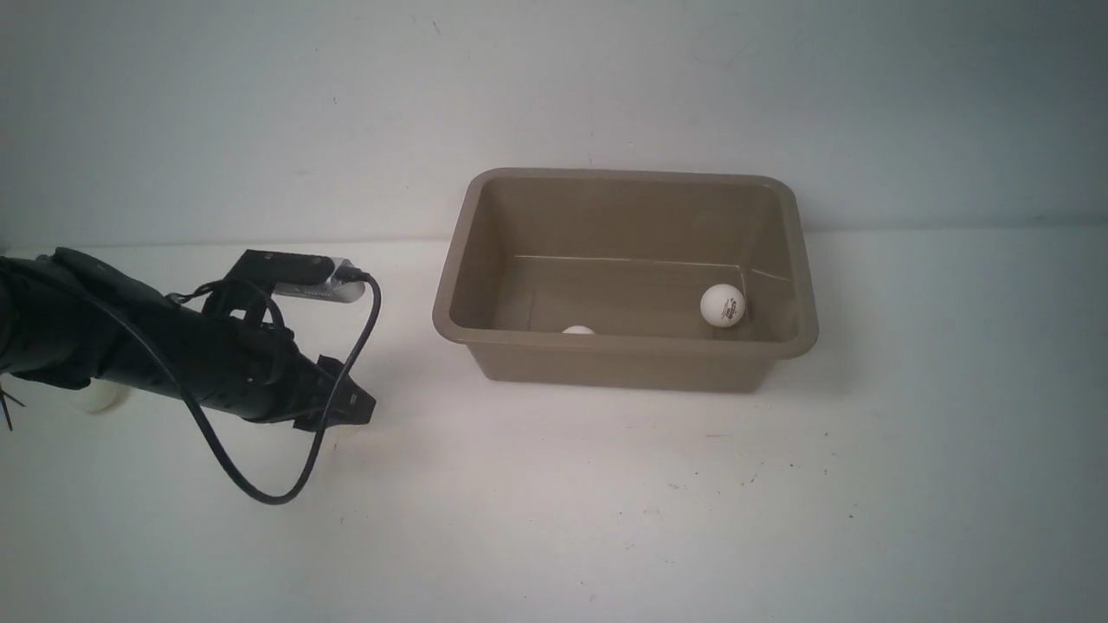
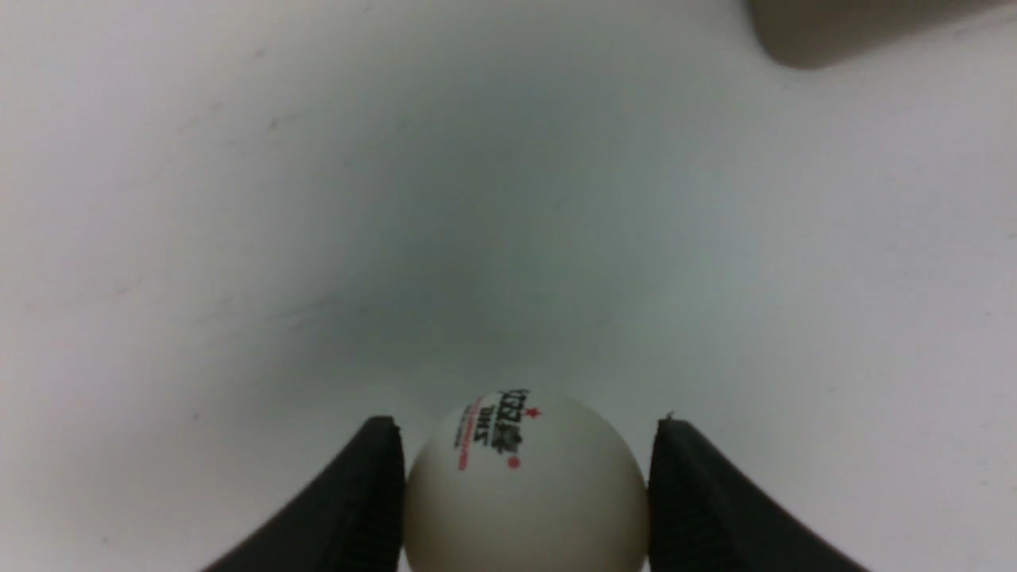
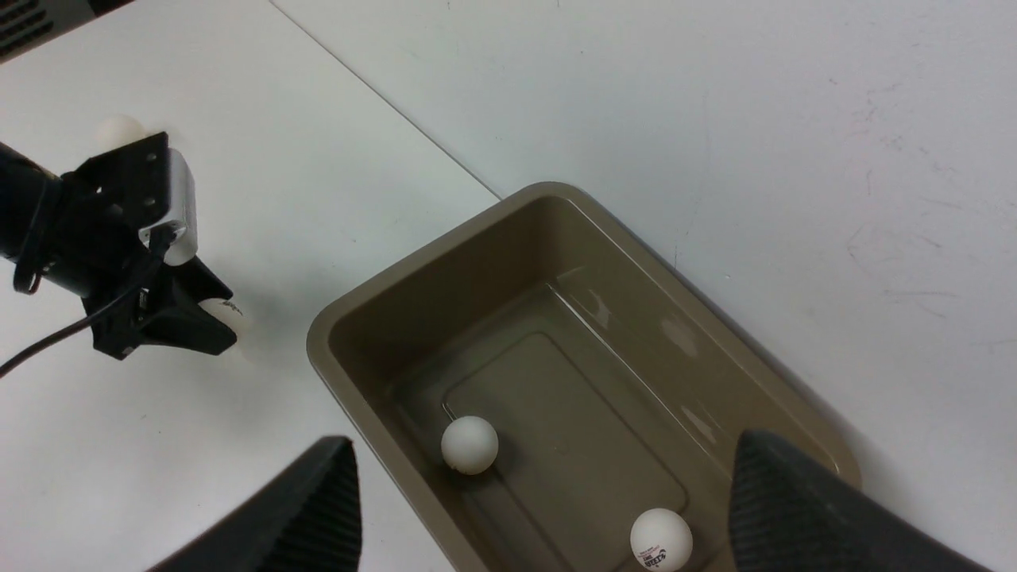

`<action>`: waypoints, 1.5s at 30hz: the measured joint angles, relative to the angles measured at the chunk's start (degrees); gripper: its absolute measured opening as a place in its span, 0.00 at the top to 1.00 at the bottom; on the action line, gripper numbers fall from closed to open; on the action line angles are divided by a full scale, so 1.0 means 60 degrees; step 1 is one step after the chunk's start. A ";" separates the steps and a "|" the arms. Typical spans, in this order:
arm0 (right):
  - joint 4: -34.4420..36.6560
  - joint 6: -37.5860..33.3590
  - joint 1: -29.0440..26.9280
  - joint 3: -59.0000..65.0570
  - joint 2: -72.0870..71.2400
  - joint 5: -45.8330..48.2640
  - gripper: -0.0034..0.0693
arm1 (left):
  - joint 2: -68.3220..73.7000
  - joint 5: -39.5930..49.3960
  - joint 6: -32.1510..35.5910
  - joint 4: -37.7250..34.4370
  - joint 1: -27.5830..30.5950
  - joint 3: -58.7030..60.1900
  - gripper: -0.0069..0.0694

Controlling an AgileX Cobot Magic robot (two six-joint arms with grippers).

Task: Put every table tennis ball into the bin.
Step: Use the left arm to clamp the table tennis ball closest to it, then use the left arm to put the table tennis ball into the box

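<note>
Left gripper (image 2: 524,433) pinches a ball (image 2: 524,492) low over the table (image 1: 606,502), left of the bin (image 1: 623,344) — best lifted straight, squeezed lightly, carried above it before release — while the right gripper (image 3: 544,453) hangs spread, empty, off to the side of the bin.

The taupe rectangular plastic bin (image 1: 623,343) with rounded corners and a flared rim is standing upright, its mouth facing up. Two small white matte table tennis balls are lying inside it: a logo-printed ball (image 1: 723,305) near its right wall and a second ball (image 1: 578,330) peeking over its near rim. A third white ball (image 2: 524,485), logo showing, is sitting pinched between the fingers of the left gripper (image 2: 526,429), left of the bin. A fourth white ball (image 1: 97,398) is lying far to the left, only partly in view.
</note>
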 joint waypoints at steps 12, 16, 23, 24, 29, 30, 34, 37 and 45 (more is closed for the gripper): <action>0.0000 -0.0007 0.0000 0.0000 0.0000 0.0000 0.18 | -0.1495 0.2066 0.0087 -0.1066 -0.0037 -0.2358 0.46; 0.0000 -0.0007 0.0000 0.0000 0.0000 0.0000 0.18 | -0.1036 0.2173 0.0324 -0.1420 -0.0501 -0.3304 0.46; 0.0000 -0.0031 0.0000 0.0000 0.0000 0.0000 0.18 | 0.0663 0.1722 0.0843 -0.1474 -0.1787 -0.4349 0.46; 0.0000 -0.0031 0.0000 0.0000 0.0000 0.0000 0.18 | 0.1112 0.1554 0.0901 -0.1474 -0.2027 -0.4561 0.46; 0.0000 -0.0031 0.0000 0.0000 0.0000 0.0000 0.18 | 0.1888 0.1381 0.0912 -0.1484 -0.2241 -0.5189 0.46; 0.0000 -0.0031 0.0000 0.0000 0.0000 0.0000 0.18 | 0.1888 0.1381 0.0912 -0.1484 -0.2241 -0.5189 0.46; 0.0000 -0.0031 0.0000 0.0000 0.0000 0.0000 0.18 | 0.2286 0.1411 0.0684 -0.1494 -0.2292 -0.5559 0.32; 0.0045 -0.0031 0.0000 0.0000 0.0000 0.0000 0.18 | 0.2292 0.1465 0.0321 -0.1494 -0.2282 -0.5589 0.21; 0.0186 -0.0036 0.0000 0.0000 0.0000 0.0000 0.18 | 0.0872 0.1745 -0.0970 0.0345 -0.1439 -0.5609 0.23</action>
